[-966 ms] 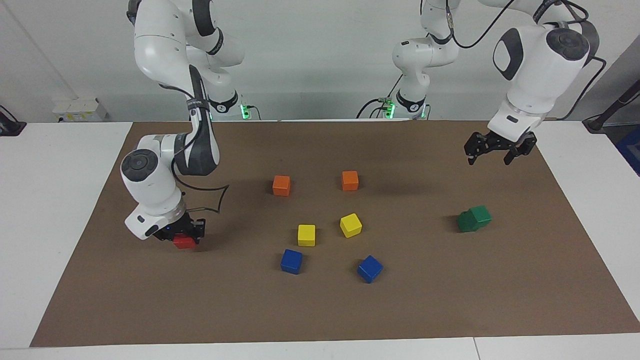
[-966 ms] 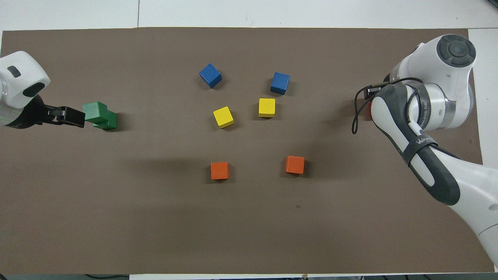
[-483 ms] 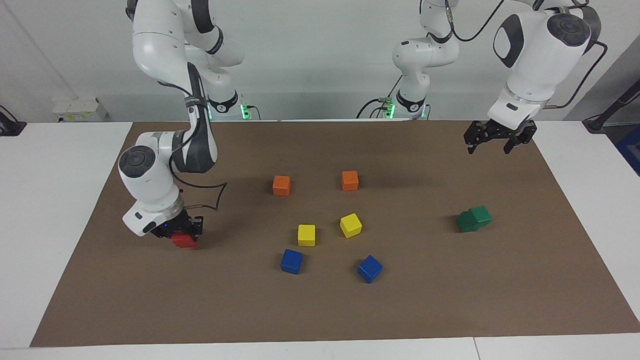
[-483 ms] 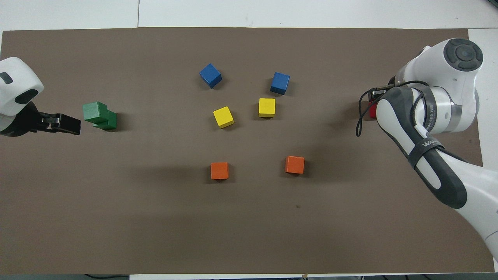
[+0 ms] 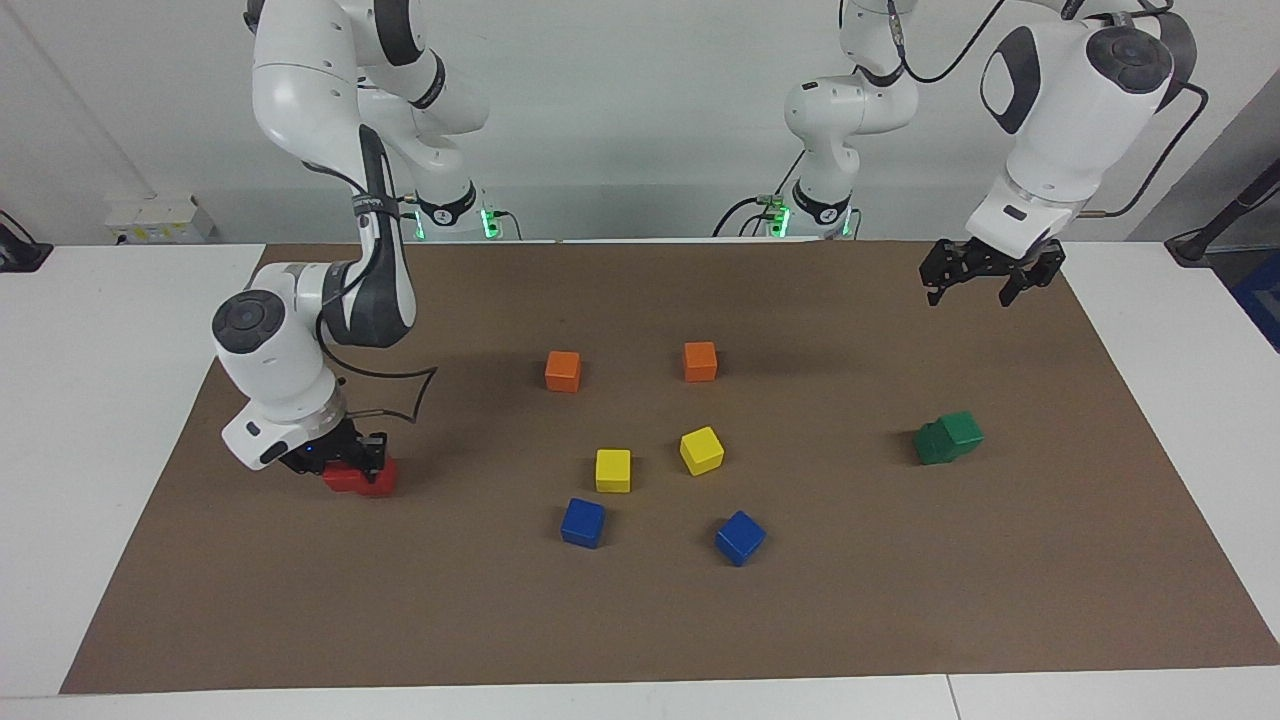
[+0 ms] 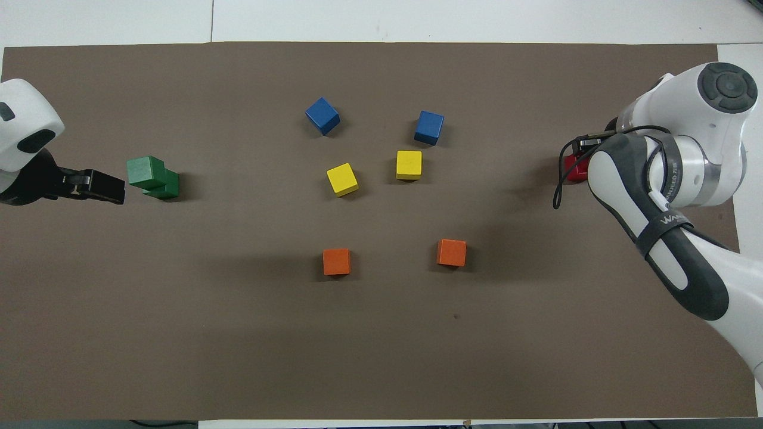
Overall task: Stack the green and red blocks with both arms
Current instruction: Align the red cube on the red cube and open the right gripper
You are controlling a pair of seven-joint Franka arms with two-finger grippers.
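Two green blocks (image 5: 948,438) sit stacked askew toward the left arm's end of the table; in the overhead view the upper green block (image 6: 143,170) overhangs the lower one (image 6: 166,185). My left gripper (image 5: 971,290) hangs open in the air, apart from them and empty. Low over the mat at the right arm's end, my right gripper (image 5: 345,462) is shut on a red block (image 5: 343,480). More red (image 5: 386,478) shows right beside it, touching. In the overhead view the right arm hides all but about a block's worth of red (image 6: 573,168).
Two orange blocks (image 5: 563,371) (image 5: 700,361), two yellow blocks (image 5: 613,470) (image 5: 701,450) and two blue blocks (image 5: 582,523) (image 5: 740,537) lie spread over the middle of the brown mat (image 5: 640,620).
The right gripper has slid with its red block toward the right arm's end of the table. The left gripper has barely moved.
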